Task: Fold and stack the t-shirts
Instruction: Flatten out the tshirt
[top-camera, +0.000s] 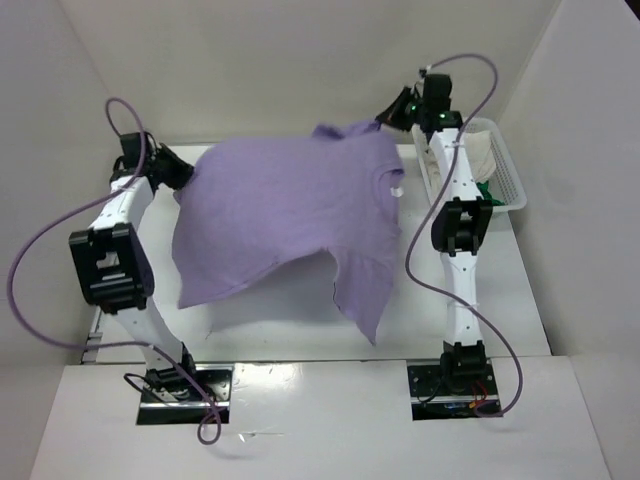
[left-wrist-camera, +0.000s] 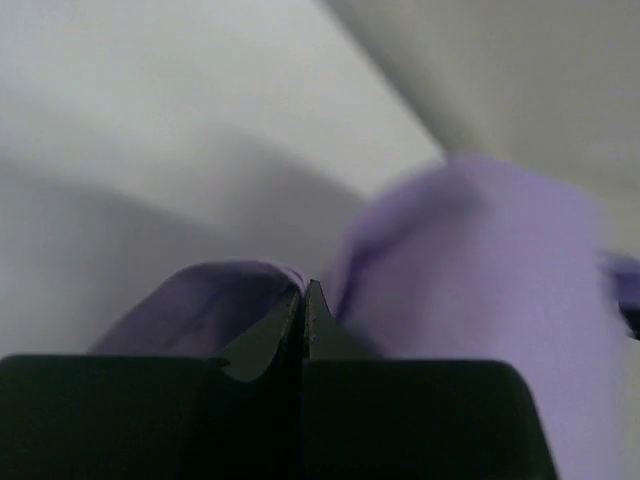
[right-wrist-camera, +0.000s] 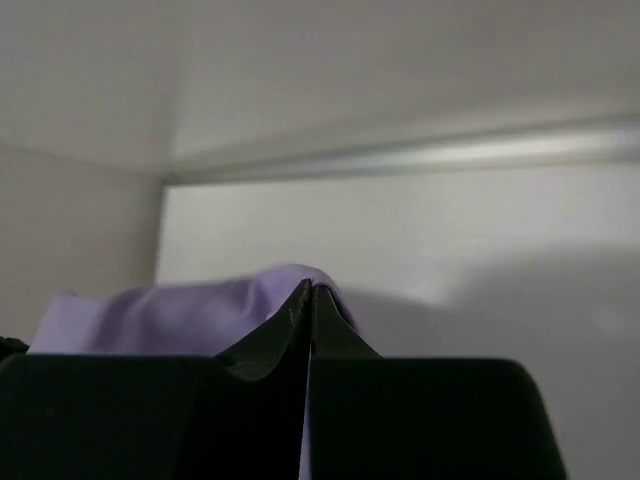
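Lavender t-shirt (top-camera: 290, 215) hung spread in the air, left of the basket (top-camera: 510, 175). Left gripper (top-camera: 182, 172) and right gripper (top-camera: 392, 108) each clenched on its edge. Judged best lowered evenly and taut.

The purple shirt (top-camera: 290, 215) hangs spread between the left hand (top-camera: 185, 175) and the right hand (top-camera: 388, 112), both pinched shut on the cloth. It curtains off most of the far half of the surface (top-camera: 290, 325) from side to side. Its longest flap drops toward the near right, close to the right arm (top-camera: 460, 260). Bare surface shows along the near edge between the arm bases (top-camera: 185, 385) and under the raised hem near the middle. The basket (top-camera: 510, 175) fills the far right corner, just beside the right arm. Walls (top-camera: 300, 70) close the left, far and right edges.
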